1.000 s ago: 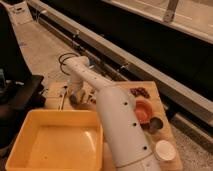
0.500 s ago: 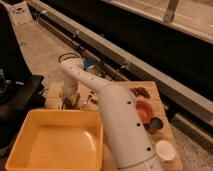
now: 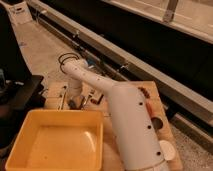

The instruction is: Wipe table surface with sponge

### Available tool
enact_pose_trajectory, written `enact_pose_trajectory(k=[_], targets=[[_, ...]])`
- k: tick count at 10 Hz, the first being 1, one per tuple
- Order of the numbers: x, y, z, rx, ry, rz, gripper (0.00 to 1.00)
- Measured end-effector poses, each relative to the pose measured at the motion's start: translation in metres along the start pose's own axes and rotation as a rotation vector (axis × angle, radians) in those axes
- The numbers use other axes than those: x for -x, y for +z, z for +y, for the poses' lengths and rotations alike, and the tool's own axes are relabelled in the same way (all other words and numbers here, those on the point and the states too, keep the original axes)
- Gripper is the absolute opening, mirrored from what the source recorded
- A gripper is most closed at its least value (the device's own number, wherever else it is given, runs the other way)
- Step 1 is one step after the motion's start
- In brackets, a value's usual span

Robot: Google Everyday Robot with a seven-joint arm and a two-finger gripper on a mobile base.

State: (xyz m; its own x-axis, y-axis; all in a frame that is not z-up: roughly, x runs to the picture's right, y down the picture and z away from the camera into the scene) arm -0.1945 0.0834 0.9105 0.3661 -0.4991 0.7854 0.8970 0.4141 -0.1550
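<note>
At the far-left end of the table surface (image 3: 131,88), toward 8 o'clock from the middle of the view, the gripper (image 3: 75,103) hung down from the white arm (image 3: 127,125) with its tip at the planks, its fingers drawn fully together. A small dark lump sat at the tip, and whether that was the sponge could not be told, nor whether anything was gripped. Readable writing was scarce: a white card (image 3: 20,11) at 11 o'clock on the floor carried dark marks too blurred to read, and no brand showed on the arm (only a row of small dark holes along its casing). The yellow tub (image 3: 60,142) filled the 7 o'clock corner, its rim just below the gripper. A long pale utensil (image 3: 62,96) lay at 9 o'clock from the gripper, and a small dark item (image 3: 97,96) at 3 o'clock from it. Along the right edge of the table stood a small bowl (image 3: 156,123) and, at 5 o'clock from it, a white round dish (image 3: 167,150). Against the picture half a second earlier, the elbow had shifted slightly toward 3 o'clock while the gripper, still low, shifted slightly the same way; the tub and dishes had not moved.
</note>
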Motion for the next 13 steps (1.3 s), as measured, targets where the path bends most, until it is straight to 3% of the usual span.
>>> enact_pose_trajectory(k=[3,5,7,9,11,13], targets=[[-0.031,-0.002,-0.011,-0.020,0.006,0.015,0.00],[-0.035,0.003,-0.031,-0.038,-0.025,0.011,0.00],[-0.019,0.009,-0.056,-0.052,-0.085,0.002,0.00],[0.003,0.008,-0.062,-0.063,-0.127,-0.011,0.00],[0.024,0.007,-0.052,-0.050,-0.127,-0.024,0.00],[0.031,0.000,-0.027,-0.032,-0.082,-0.025,0.00]])
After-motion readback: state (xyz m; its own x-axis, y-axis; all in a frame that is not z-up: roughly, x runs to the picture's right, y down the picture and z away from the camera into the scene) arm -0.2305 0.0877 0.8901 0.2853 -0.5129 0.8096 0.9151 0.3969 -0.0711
